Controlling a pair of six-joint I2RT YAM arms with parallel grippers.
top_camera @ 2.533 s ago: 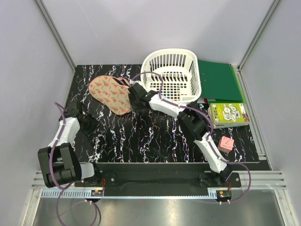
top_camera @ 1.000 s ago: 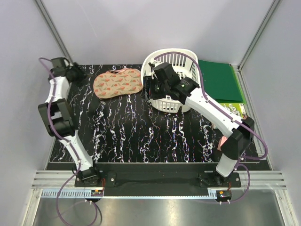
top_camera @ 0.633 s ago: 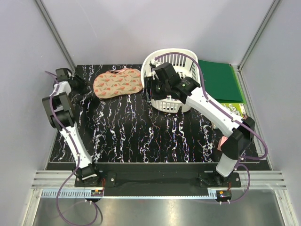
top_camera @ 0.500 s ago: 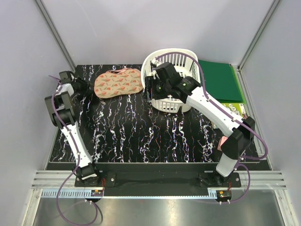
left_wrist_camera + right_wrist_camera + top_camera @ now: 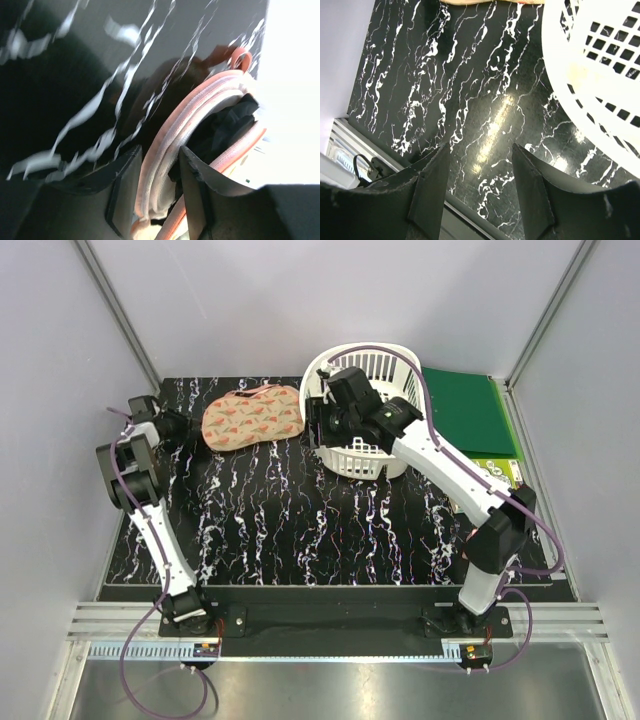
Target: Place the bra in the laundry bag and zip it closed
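The peach-pink laundry bag with watermelon print lies flat at the back of the table, left of the basket. My left gripper is at the bag's left end. In the left wrist view my left gripper is part open around the bag's pink zipper trim, with the trim running between its fingers. Black fabric, the bra, shows inside the bag's opening. My right gripper hangs open and empty by the basket's left rim. In the right wrist view my right gripper is above bare table.
A white slotted basket stands at the back centre-right, and its rim also shows in the right wrist view. A green folder and a picture book lie to its right. Grey walls close in the left, the back and the right.
My left gripper has come from the back left corner down to the bag's left end. The bag has shifted slightly to the right. The right gripper stays by the basket.
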